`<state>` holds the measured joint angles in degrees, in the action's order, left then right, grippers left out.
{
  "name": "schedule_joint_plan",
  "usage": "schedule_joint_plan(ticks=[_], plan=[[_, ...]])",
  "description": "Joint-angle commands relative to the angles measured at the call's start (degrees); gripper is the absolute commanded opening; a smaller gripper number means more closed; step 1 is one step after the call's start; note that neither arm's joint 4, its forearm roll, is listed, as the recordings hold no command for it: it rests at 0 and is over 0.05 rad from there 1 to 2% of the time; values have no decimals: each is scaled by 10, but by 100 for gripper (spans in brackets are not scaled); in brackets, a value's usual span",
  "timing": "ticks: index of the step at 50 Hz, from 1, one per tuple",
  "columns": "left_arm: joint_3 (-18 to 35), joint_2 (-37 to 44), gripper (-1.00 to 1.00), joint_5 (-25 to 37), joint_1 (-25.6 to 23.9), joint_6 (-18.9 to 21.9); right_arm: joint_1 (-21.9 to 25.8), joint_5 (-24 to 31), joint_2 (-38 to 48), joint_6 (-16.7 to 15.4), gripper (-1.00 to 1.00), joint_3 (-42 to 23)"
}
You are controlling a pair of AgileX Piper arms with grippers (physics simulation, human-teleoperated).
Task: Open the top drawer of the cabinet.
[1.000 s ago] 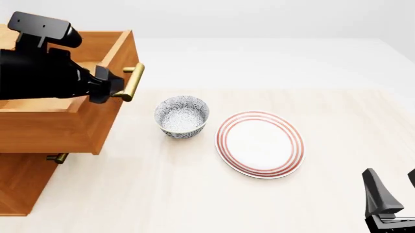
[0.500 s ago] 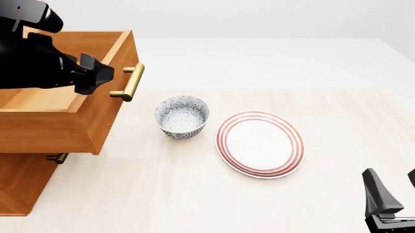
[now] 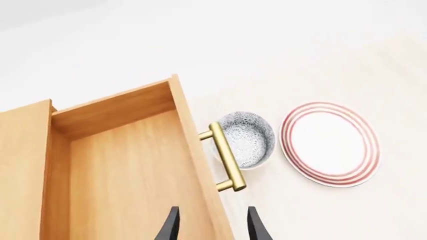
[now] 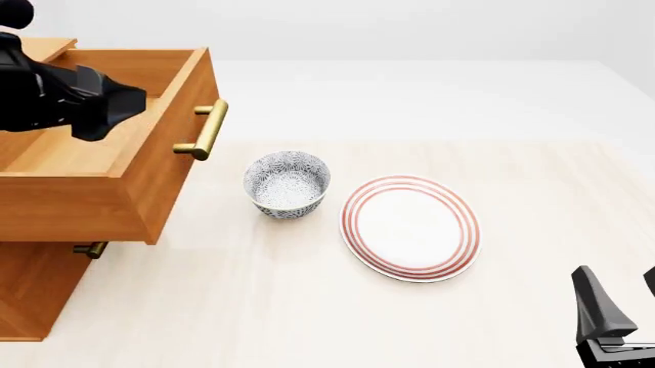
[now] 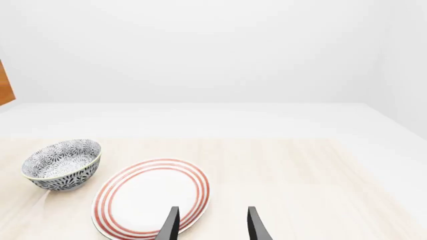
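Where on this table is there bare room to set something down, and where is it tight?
Bare tabletop lies in front of the bowl and plate, right of the cabinet. Another open stretch runs beyond the plate to the far right edge. It is tight between the top drawer, its brass handle and the bowl. The bowl-plate gap is slim.

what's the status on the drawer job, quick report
Left gripper open, off the handle, above the top drawer. Right gripper open, idle near the plate. Drawer pulled well out of the cabinet. Nothing in the way.
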<state>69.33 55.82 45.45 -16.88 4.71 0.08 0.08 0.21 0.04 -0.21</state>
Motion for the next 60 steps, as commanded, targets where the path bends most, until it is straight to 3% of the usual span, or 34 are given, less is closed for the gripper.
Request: schedule_joint_plan(ticks=[1,60], plan=[[-2,-44,100,12,7,-6,0,0,0,0,100,0],[46,-164,100,50,40,29,0,0,0,0,100,0]])
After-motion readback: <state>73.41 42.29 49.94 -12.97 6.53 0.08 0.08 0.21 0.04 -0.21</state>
